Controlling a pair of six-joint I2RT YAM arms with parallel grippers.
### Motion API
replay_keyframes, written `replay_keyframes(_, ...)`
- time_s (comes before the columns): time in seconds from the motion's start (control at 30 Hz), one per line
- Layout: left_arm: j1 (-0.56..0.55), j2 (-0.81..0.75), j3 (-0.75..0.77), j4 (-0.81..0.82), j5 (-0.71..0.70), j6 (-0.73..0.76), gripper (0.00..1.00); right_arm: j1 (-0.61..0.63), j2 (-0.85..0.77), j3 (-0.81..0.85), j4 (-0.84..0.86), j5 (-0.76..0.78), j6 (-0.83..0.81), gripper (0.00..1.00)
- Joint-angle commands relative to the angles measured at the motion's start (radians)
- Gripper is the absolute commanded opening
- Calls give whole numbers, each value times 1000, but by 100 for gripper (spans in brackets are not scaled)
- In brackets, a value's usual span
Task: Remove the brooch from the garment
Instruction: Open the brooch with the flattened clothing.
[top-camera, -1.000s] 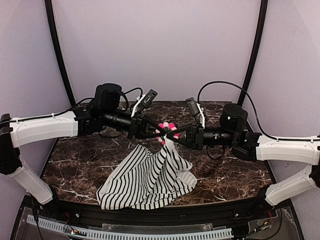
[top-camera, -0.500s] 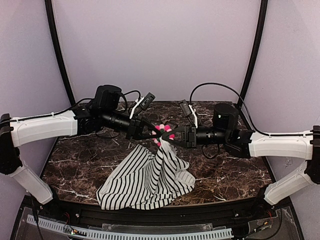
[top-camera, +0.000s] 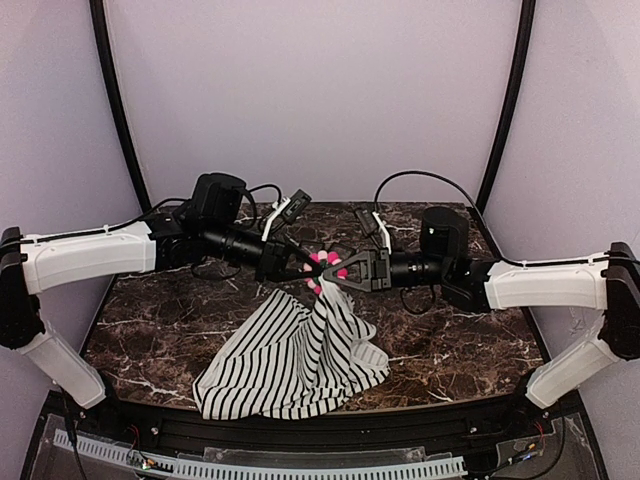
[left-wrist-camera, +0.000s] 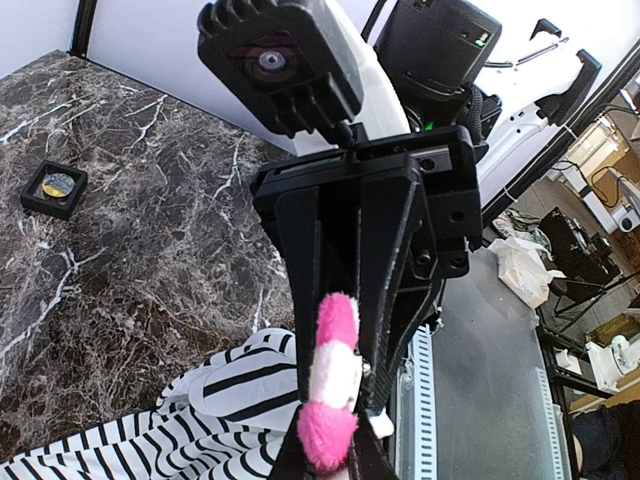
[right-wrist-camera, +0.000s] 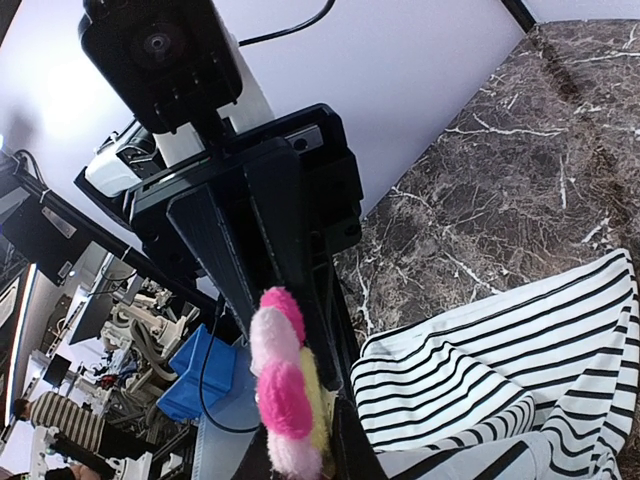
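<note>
Brooch (top-camera: 330, 262) held in mid-air over table (top-camera: 450, 340), caught between two grippers meeting tip to tip. Left gripper (top-camera: 312, 267) clenched on it from left, right gripper (top-camera: 335, 277) clenched on it from right. Garment (top-camera: 290, 360) hangs from brooch in peak, lower folds heaped on table. Versus a second ago: right gripper pushed further inward and rolled over; brooch barely shifted, cloth peak unchanged.
</note>
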Motion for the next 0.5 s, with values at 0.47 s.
replay_keyframes(0.47, -77, -34, 18, 27, 112, 77, 1, -65, 92, 138, -337, 143, -106, 18)
